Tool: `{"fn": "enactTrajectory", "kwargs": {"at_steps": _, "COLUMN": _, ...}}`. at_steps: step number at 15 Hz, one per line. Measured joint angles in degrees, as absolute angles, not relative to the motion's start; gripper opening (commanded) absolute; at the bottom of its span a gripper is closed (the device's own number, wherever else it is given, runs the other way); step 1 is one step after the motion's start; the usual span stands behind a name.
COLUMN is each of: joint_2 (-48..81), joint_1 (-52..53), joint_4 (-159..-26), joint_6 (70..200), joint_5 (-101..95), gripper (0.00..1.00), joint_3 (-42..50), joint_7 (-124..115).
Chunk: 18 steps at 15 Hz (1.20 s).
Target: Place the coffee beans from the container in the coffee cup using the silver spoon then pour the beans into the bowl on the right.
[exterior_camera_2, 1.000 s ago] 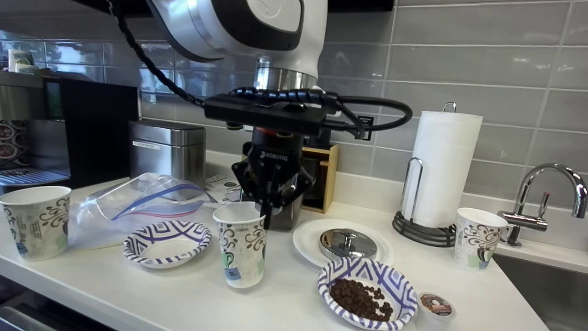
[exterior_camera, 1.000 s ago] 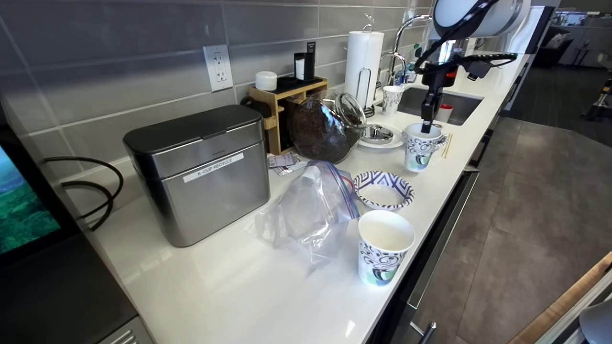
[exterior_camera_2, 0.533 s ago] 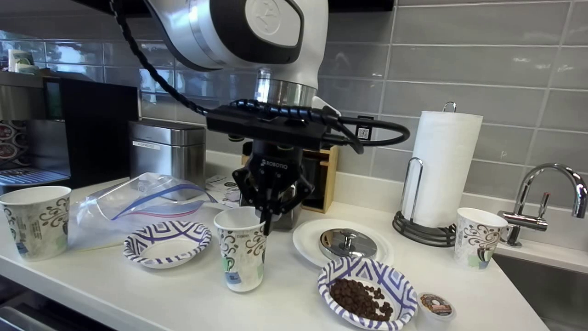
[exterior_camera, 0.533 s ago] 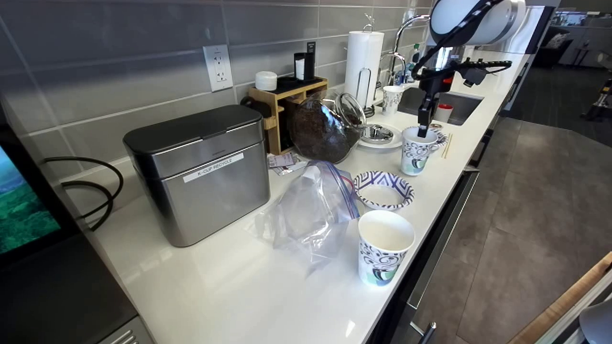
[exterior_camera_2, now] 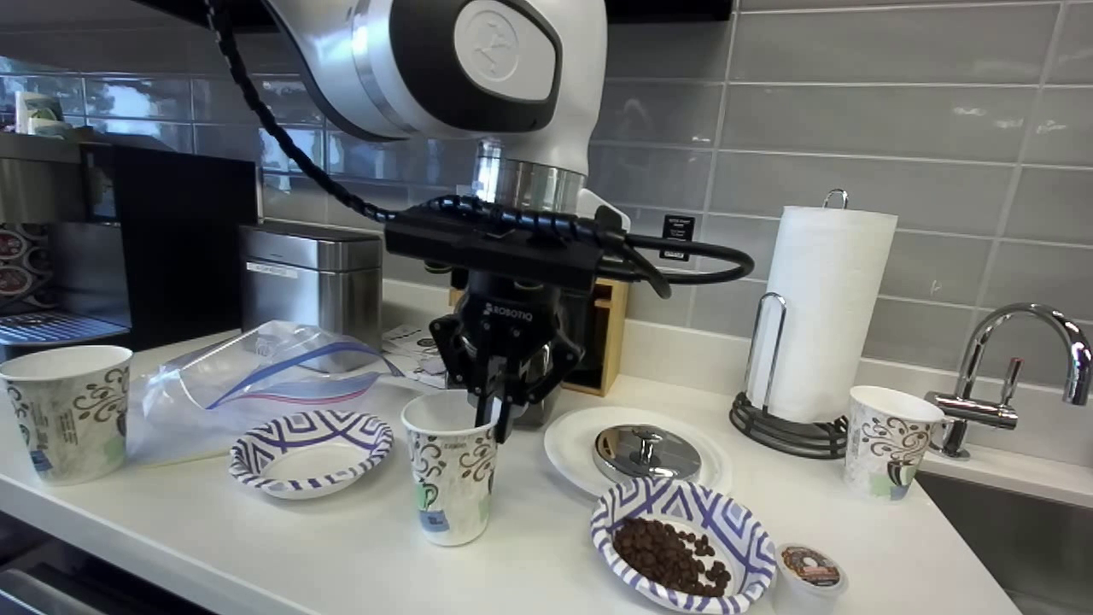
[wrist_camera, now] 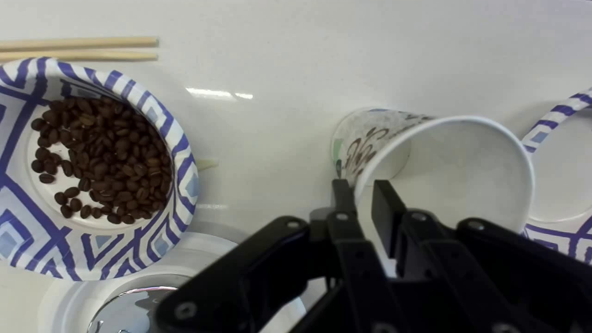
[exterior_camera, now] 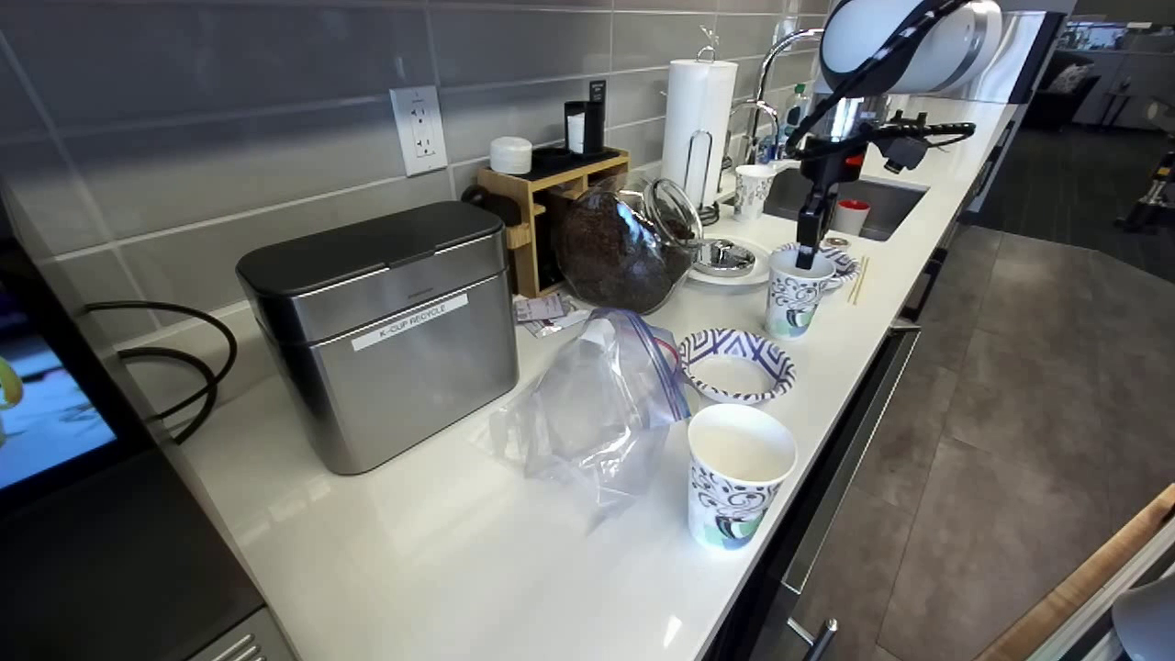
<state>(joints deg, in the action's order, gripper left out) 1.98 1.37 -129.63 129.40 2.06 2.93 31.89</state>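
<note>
Coffee beans [wrist_camera: 115,157] lie in a patterned paper bowl [wrist_camera: 60,249] at the far left of the wrist view, heaped mostly to one side; in an exterior view the same bowl [exterior_camera_2: 741,534] sits at the lower right of the frame. Two wooden sticks [wrist_camera: 81,43] lie just beside it, in the upper left of the wrist view. In the lower left, a silver lid [wrist_camera: 143,305] rests on a white plate [wrist_camera: 199,245].

Right of centre comes the paper cup [wrist_camera: 453,166], upright on the counter [exterior_camera_2: 546,555] in an exterior view. The gripper [wrist_camera: 362,190] straddles its rim, one finger outside and one inside, standing parted with a gap beside the cup wall, so the cup is not clamped. No beans show inside it, though the fingers hide the near part, so I can't vouch for all of it. At the right edge, a second bowl [wrist_camera: 564,180] is cut off by the frame.

With beans in the bowl, I judge the pour done and the step in hand to be releasing the cup. Next calls for slightly more spread, then a straight lift, lest the inner finger catch the rim and tip the cup.
</note>
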Motion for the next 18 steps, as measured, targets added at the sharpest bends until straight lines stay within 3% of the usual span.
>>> {"fn": "enactTrajectory", "kwargs": {"at_steps": 5, "joint_2": 1.85, "joint_1": 0.91, "joint_4": -129.62, "joint_6": 131.64, "joint_5": 2.06, "gripper": 0.89, "joint_3": 2.89, "joint_7": 32.02}}
{"fn": "enactTrajectory", "kwargs": {"at_steps": 7, "joint_2": 1.53, "joint_1": 0.62, "joint_4": -129.61, "joint_6": 132.5, "joint_5": 2.06, "gripper": 0.99, "joint_3": 2.88, "joint_7": 32.13}}
{"fn": "enactTrajectory", "kwargs": {"at_steps": 18, "joint_2": -6.18, "joint_1": 0.4, "joint_4": -128.26, "joint_6": 131.52, "joint_5": 1.51, "gripper": 1.0, "joint_3": 2.75, "joint_7": 33.07}}
